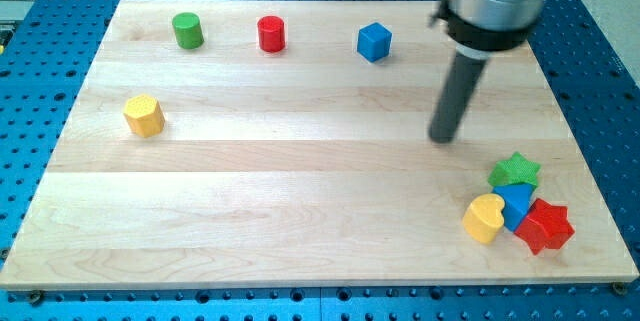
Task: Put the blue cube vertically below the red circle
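The blue cube (pixel 373 41) sits near the view's top, right of centre. The red circle (pixel 271 34), a short cylinder, stands to the cube's left at about the same height on the board. My tip (pixel 442 138) rests on the board to the lower right of the blue cube, well apart from it and touching no block. The dark rod runs up to the grey arm at the view's top right.
A green cylinder (pixel 187 30) stands at the top left and a yellow block (pixel 144 115) lower at the left. At the bottom right a green star (pixel 515 170), a blue block (pixel 517 202), a yellow heart (pixel 484 218) and a red star (pixel 545 226) cluster together. The wooden board (pixel 300 211) lies on a blue perforated table.
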Motion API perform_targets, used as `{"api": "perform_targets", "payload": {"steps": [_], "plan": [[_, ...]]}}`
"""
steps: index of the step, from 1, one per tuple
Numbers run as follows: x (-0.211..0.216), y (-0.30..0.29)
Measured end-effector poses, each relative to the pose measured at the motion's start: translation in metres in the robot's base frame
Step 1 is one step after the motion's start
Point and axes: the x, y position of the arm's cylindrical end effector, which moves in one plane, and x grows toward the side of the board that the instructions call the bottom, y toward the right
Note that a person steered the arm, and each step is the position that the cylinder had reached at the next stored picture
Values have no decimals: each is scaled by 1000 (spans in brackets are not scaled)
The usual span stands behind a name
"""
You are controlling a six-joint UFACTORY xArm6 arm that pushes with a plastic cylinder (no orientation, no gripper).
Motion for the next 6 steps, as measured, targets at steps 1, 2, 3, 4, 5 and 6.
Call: {"api": "perform_targets", "payload": {"steps": [1,2,3,4,5,6], "plan": [[-53,6],[-116,7],[-155,-1],[-154,-45],[-123,-99],[-111,-150]]}}
